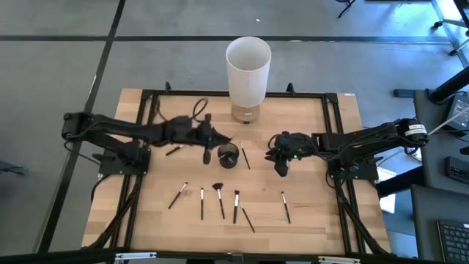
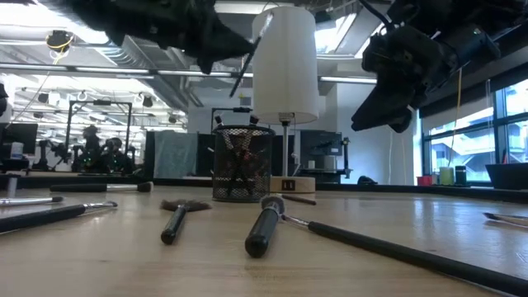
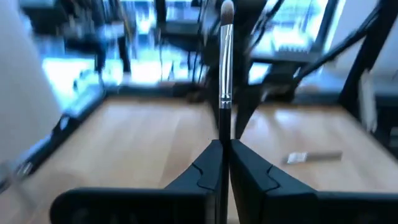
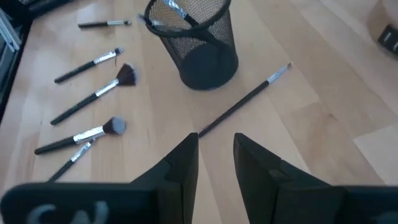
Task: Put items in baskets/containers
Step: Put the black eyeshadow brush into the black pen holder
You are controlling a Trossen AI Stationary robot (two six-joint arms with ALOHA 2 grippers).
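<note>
A dark mesh cup [image 1: 228, 155] stands mid-table with brushes inside it [image 4: 196, 43]. My left gripper [image 1: 208, 141] hovers just left of the cup and above it [image 2: 223, 41], shut on a thin makeup brush [image 3: 225, 68]. My right gripper [image 1: 282, 165] hangs open, right of the cup, above a long brush [image 4: 242, 102] that lies flat beside the cup. Several more brushes lie flat near the table's near edge [image 1: 219, 198], one lies farther right [image 1: 285, 207], and one left of the cup [image 1: 174, 149]. My left gripper pinches the brush's dark handle [image 3: 222, 134] between its two fingers. The brush runs on along the fingers, its metal ferrule and bristle tip [image 3: 227, 7] pointing away from them. It is lifted clear of the table, slanting above the cup [image 2: 247, 66].
A tall white cylinder [image 1: 248, 66] on a wooden base stands at the table's far edge, behind the cup. A black frame rail [image 1: 333, 139] runs along the table's sides. Bare wood lies between the cup and the row of near brushes.
</note>
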